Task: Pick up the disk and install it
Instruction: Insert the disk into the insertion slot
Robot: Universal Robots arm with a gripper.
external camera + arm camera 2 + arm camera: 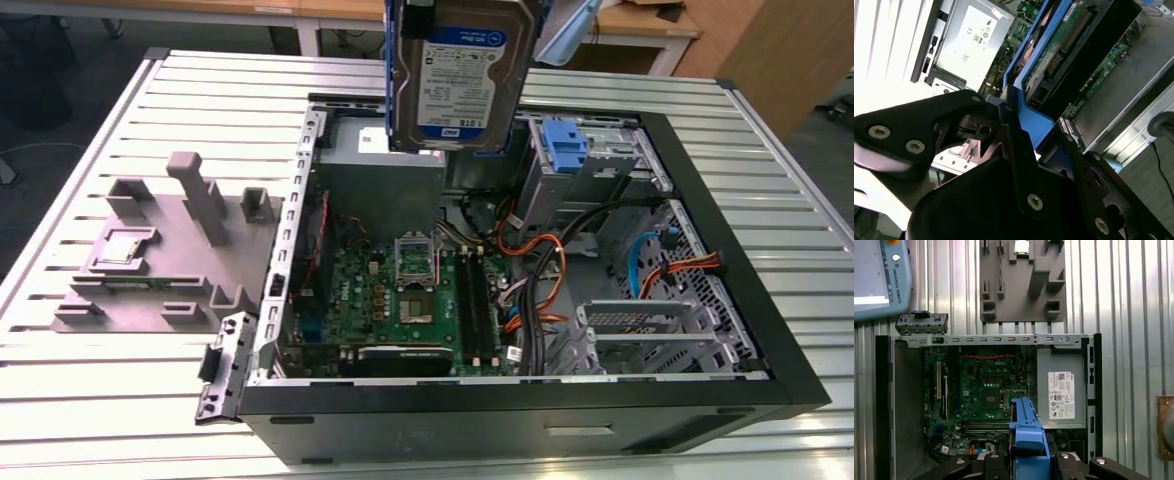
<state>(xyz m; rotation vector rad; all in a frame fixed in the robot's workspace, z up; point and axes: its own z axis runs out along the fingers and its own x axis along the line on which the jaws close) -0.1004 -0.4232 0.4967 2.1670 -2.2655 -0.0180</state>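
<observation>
The disk (461, 75), a silver hard drive with a white-and-blue label in a blue plastic carrier, hangs upright in the air over the back of the open computer case (534, 400). In both wrist views my gripper (1029, 461) is shut on the carrier's blue end (1026, 432), with black fingers (999, 462) on either side of it. The second wrist view shows the disk's (1064, 45) green circuit-board underside running away from the gripper (1019, 135). The drive sits above the power supply and the drive bay, touching neither.
Inside the case lie the motherboard (400, 290), the grey power supply (1061, 395), bundled cables (534, 270) and a grey drive bay with a blue bracket (567, 150). A grey fixture plate (160, 250) rests on the slatted metal table (107, 400). A teach pendant (879, 275) lies nearby.
</observation>
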